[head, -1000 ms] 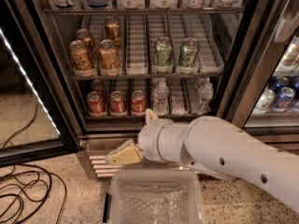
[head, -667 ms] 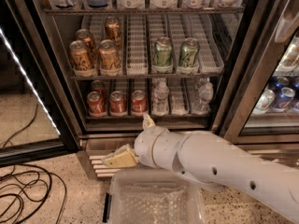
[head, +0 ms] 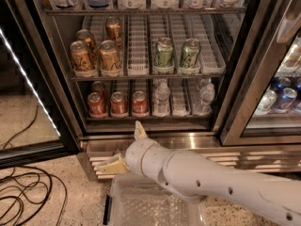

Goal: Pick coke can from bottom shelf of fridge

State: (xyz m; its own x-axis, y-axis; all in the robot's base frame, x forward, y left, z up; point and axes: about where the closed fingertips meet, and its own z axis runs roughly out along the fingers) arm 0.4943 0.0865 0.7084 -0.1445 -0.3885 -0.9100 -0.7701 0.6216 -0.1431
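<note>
Three red coke cans stand in a row at the front left of the bottom shelf of the fridge, with another one behind them. My gripper is below the shelf, in front of the steel sill and a little under the cans. It is open and empty, with one cream finger pointing up toward the cans and the other pointing left. My white arm reaches in from the lower right.
Small water bottles stand right of the coke cans. Gold-brown cans and green cans stand on the rack above. A clear plastic bin sits under my arm. Black cables lie on the floor at left. The right glass door is shut.
My arm has shifted left and slightly down across the sill, with the gripper staying low in front of the grille. The cans have not moved.
</note>
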